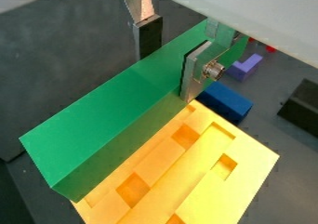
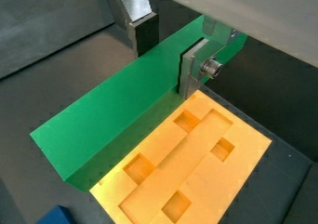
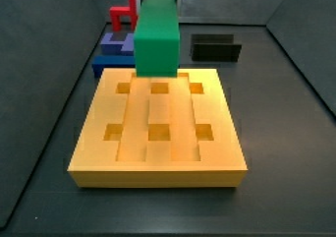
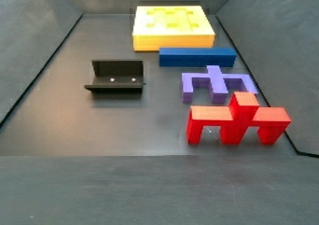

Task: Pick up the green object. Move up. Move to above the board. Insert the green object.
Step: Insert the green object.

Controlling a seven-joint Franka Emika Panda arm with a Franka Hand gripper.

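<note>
My gripper (image 1: 172, 56) is shut on the green object (image 1: 106, 125), a long plain green bar. One dark pad is behind the bar and the silver finger plate (image 1: 195, 72) is in front; both wrist views show this, with the gripper (image 2: 170, 53) gripping the bar (image 2: 112, 121) near one end. The yellow board (image 1: 243, 177) with its square holes lies below the bar in both wrist views (image 2: 243, 135). In a side view the bar (image 3: 159, 34) is held level, its near end over the far edge of the board (image 3: 157, 152). The gripper's fingers show at the top edge of one side view.
A blue block (image 3: 112, 56) lies against the board's far edge, also seen in a wrist view (image 1: 228, 102). In a side view the board (image 4: 174, 42), blue block (image 4: 197, 57), purple piece (image 4: 214, 84), red cross-shaped piece (image 4: 237, 121) and black fixture (image 4: 116, 77) stand on the dark floor.
</note>
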